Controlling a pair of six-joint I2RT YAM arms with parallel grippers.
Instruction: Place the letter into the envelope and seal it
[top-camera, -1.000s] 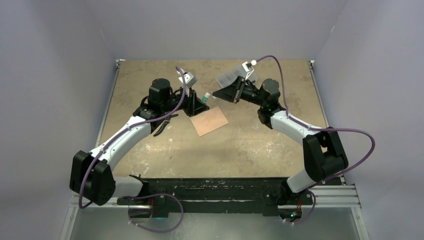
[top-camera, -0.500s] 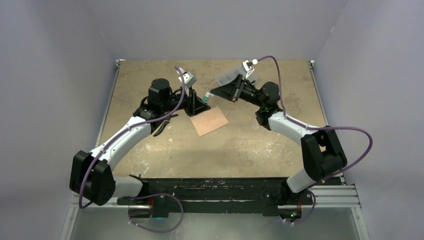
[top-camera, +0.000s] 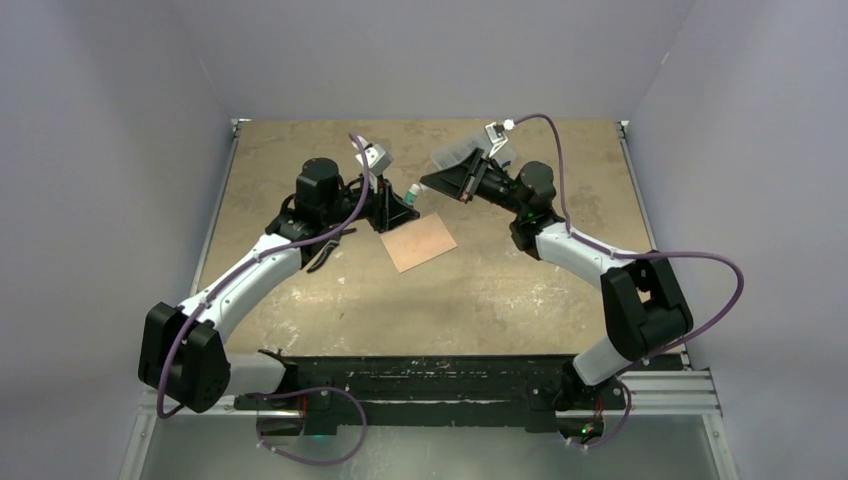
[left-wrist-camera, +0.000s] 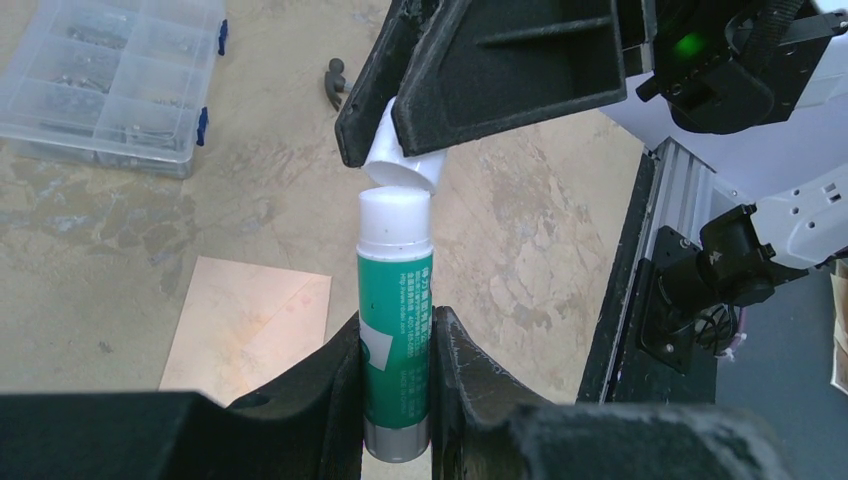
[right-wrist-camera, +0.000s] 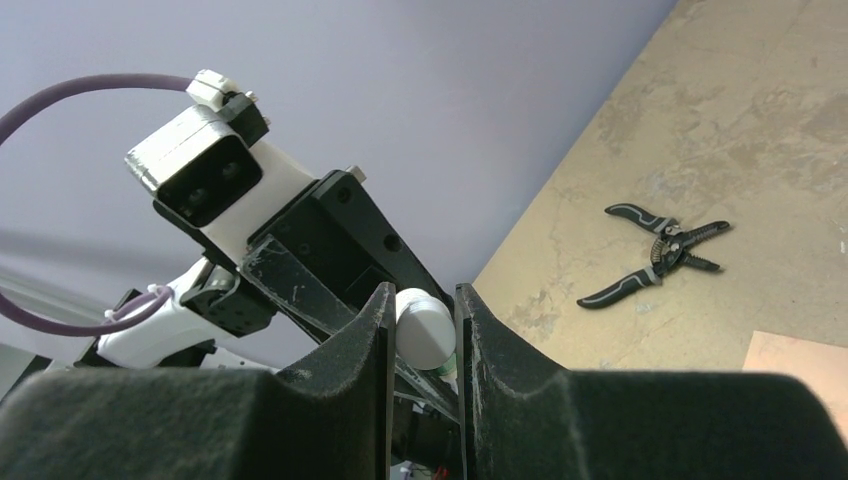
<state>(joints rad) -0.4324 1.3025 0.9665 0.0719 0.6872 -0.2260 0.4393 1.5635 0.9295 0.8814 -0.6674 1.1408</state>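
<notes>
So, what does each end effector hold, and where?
Left end effector: green plastic glue stick, lower body. Right end effector: its round white cap, sides.

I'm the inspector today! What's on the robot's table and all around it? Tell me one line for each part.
Surface: worn tan board, scuffed and blotchy.
Job's things: one flat salmon-tan paper on the board; envelope or letter, cannot tell.
Clutter: pliers; clear parts box.
Grippers: left gripper shut on a green glue stick; right gripper shut on its white cap.
Cables: purple cable looping along each arm.
Surroundings: pale lilac walls.
</notes>
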